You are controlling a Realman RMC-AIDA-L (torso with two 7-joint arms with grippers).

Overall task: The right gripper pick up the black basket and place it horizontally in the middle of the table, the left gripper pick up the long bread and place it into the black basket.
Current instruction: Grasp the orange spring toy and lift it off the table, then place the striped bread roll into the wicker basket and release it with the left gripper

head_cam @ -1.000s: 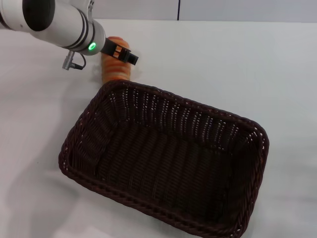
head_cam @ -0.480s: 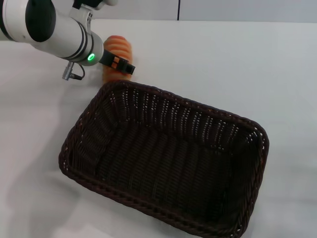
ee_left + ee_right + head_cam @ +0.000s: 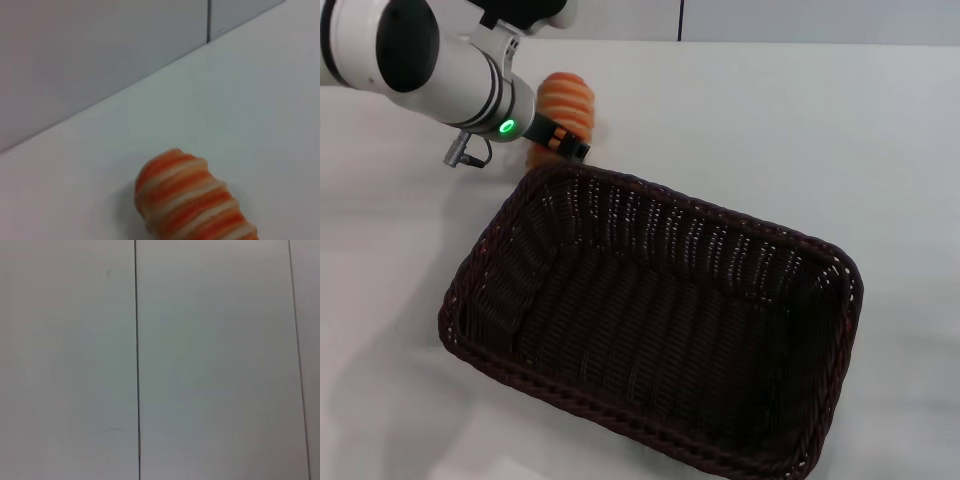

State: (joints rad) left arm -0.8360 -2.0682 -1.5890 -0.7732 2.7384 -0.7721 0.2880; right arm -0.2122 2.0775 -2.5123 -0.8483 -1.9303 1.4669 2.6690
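Observation:
The black basket (image 3: 700, 205) lies empty in the middle of the white table (image 3: 770, 110), skewed, with its long side running from back left to front right. The long bread (image 3: 568, 100), orange with pale stripes, lies on the table just behind the basket's back-left corner. It also shows in the left wrist view (image 3: 192, 200). My left gripper (image 3: 560, 140) is over the near end of the bread, close to the basket's rim. The right gripper is out of view.
A grey panelled wall (image 3: 800, 18) runs along the table's far edge. The right wrist view shows only wall panels with a dark seam (image 3: 137, 360). Bare tabletop lies to the right of the bread and behind the basket.
My left arm has moved toward the basket. The gripper has slid from the far part of the bread to its near end, so more of the loaf shows. The basket has not moved.

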